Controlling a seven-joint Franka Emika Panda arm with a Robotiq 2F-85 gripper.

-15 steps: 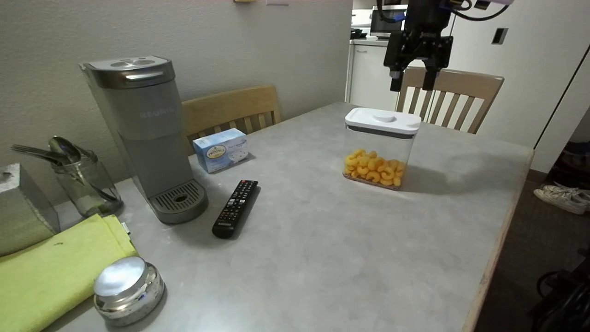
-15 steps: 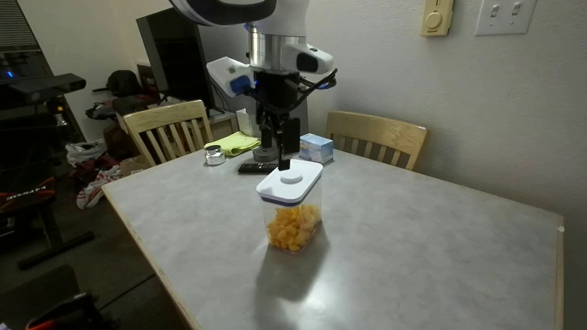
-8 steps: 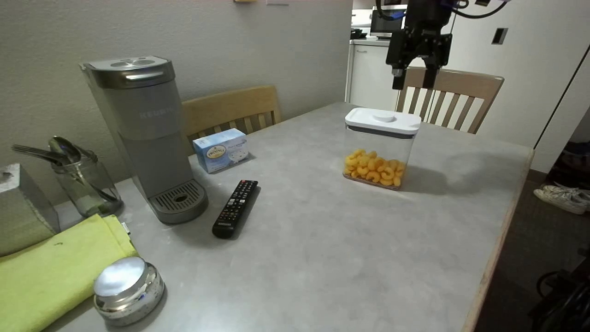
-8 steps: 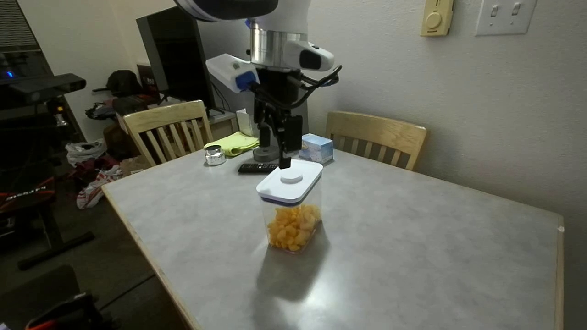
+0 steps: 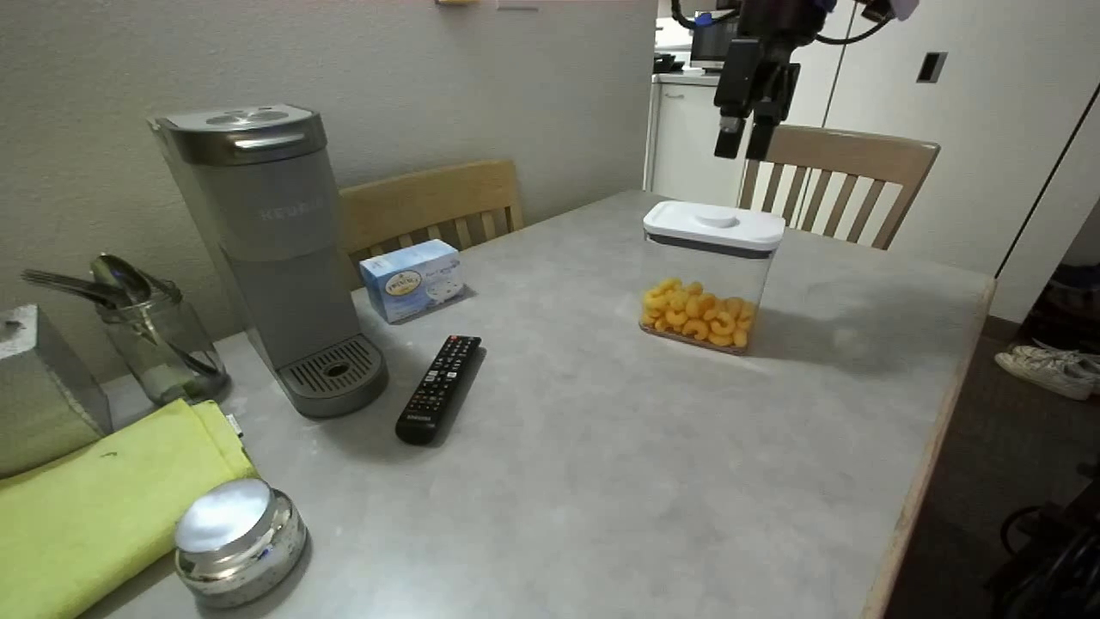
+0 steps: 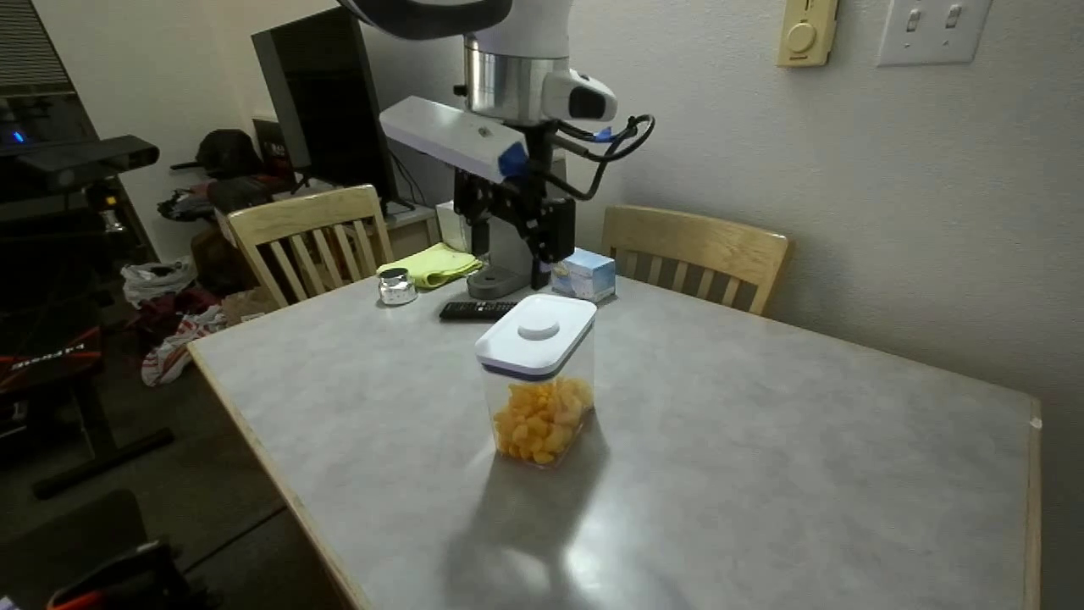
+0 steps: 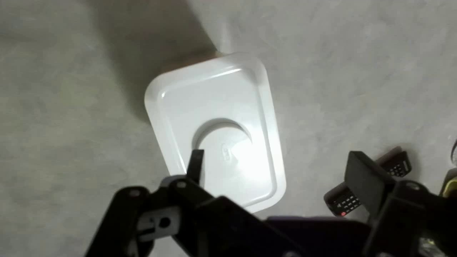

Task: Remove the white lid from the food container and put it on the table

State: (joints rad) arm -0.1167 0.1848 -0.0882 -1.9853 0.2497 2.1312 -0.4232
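Two wide-spread fingers (image 7: 367, 184) of the hand (image 5: 743, 148) hang above the lid (image 7: 214, 101).

It looks like a home, with wooden chairs (image 6: 696, 235) at a table (image 6: 804, 474) that bears a coffee maker (image 5: 279, 228), a jar of cutlery (image 5: 161, 348) and a remote (image 5: 440, 389), and a television (image 6: 322, 102), a microwave (image 5: 705, 43) and shoes (image 5: 1044, 371) farther off.

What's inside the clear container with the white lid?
Curled orange pieces lie heaped in the lower part of the clear container, seen through its walls. The white lid covers the top; the heap's middle is hidden by outer pieces.
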